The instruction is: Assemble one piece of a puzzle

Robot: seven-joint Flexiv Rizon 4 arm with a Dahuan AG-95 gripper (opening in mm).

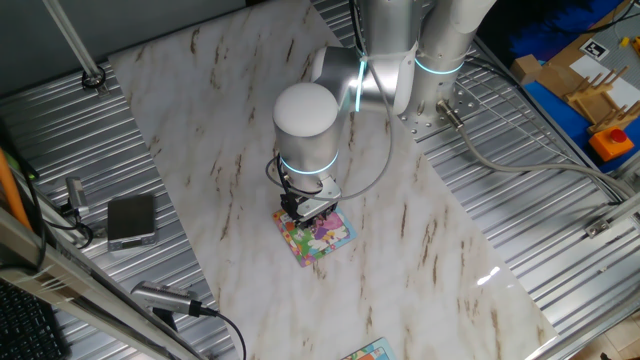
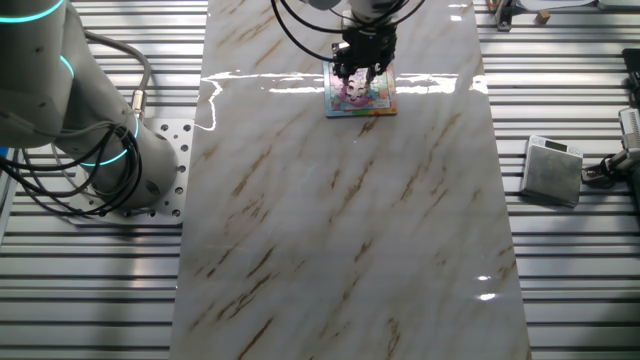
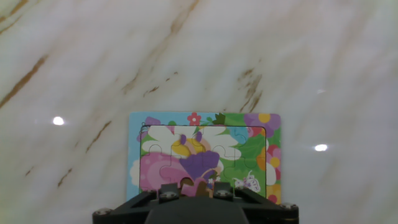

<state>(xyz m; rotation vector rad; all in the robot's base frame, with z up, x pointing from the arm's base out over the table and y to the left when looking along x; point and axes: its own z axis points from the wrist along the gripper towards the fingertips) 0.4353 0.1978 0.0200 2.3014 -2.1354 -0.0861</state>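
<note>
The puzzle [image 3: 205,146] is a small square cartoon board with pink figures and green, yellow and blue edges, lying flat on the marble sheet. It also shows under the hand as the puzzle [image 1: 322,238] and, from the other side, the puzzle [image 2: 361,93]. My gripper [image 3: 196,188] hangs low over the board, fingers close together. A pink-purple shape that looks like the piece [image 3: 195,184] sits between them, just above or touching the board. In the fixed views the gripper [image 1: 311,212] [image 2: 360,70] hides the piece.
A grey box [image 1: 131,220] [image 2: 553,170] lies on the ribbed metal beside the marble sheet. A sliver of another board [image 1: 368,351] shows at the sheet's near edge. The arm's base [image 2: 110,150] stands to one side. A blue surface [image 1: 585,85] holds wooden parts.
</note>
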